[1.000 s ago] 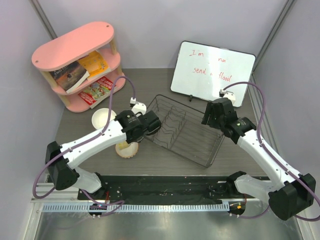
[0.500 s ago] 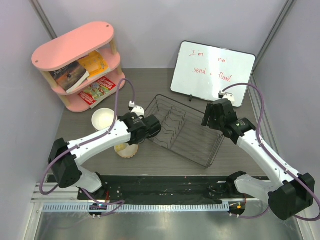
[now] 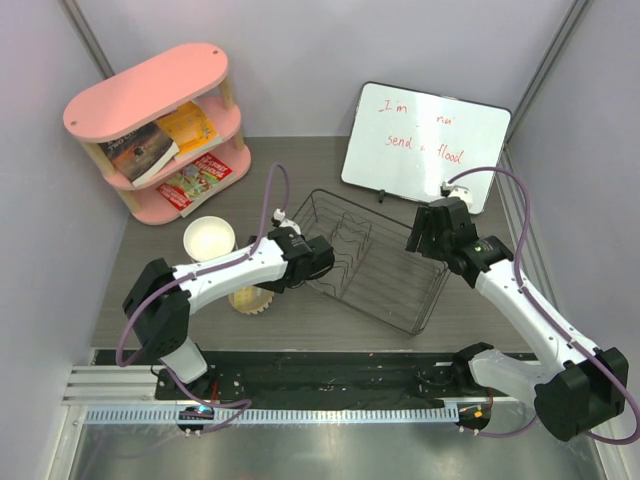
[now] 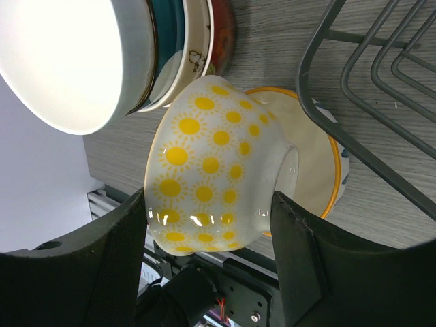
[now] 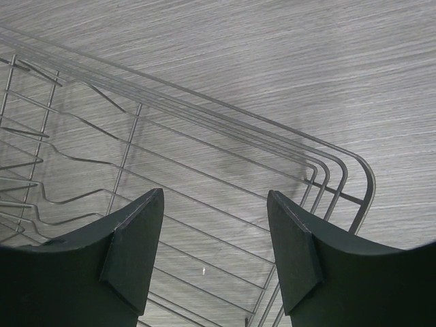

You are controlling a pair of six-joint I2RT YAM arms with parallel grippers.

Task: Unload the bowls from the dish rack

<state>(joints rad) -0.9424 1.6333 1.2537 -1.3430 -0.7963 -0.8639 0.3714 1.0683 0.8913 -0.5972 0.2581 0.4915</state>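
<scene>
The black wire dish rack (image 3: 385, 288) stands mid-table with no bowl in it. Left of it a stack of bowls (image 3: 208, 238) has a cream bowl (image 4: 61, 61) on top, with blue-banded (image 4: 167, 41) and red (image 4: 223, 30) bowls beneath. The yellow sun-patterned bowl (image 4: 211, 157) is held tipped over above an orange-rimmed bowl (image 4: 313, 170), and also shows in the top view (image 3: 250, 298). My left gripper (image 3: 312, 258) is closed on the yellow bowl in the left wrist view (image 4: 208, 204). My right gripper (image 3: 428, 240) is open and empty over the rack's corner (image 5: 214, 197).
A pink shelf (image 3: 160, 120) with books stands at the back left. A whiteboard (image 3: 425, 140) leans at the back right, behind the rack. The rack's wire rim (image 4: 354, 68) is close to the right of the yellow bowl. The black base rail (image 3: 330, 375) runs along the near edge.
My left gripper, holding the yellow bowl, has moved down a little. The right arm has hardly moved.
</scene>
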